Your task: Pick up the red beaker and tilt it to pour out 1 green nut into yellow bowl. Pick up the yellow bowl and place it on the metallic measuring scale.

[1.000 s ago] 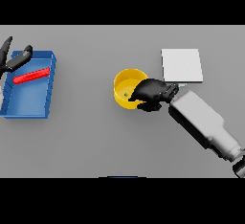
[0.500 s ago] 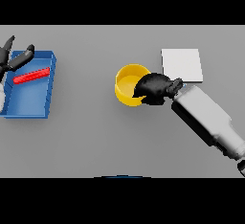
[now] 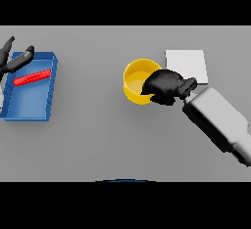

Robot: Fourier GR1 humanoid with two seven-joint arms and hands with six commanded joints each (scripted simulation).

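Gripping the round yellow bowl (image 3: 138, 80) by its right rim, the right hand (image 3: 164, 86) has dark fingers curled over the edge; whether the bowl is off the grey table (image 3: 98, 140) I cannot tell. The flat pale square scale (image 3: 186, 65) lies just up and right of that hand, almost touching the bowl. Far left, the left hand (image 3: 12, 59), fingers spread, sits over a blue tray (image 3: 29, 106) holding a red beaker (image 3: 33, 77).

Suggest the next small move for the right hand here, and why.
Probably carry the yellow bowl rightward over the white scale and set it down: the right hand is curled on the bowl's rim, and the scale lies just beside it.
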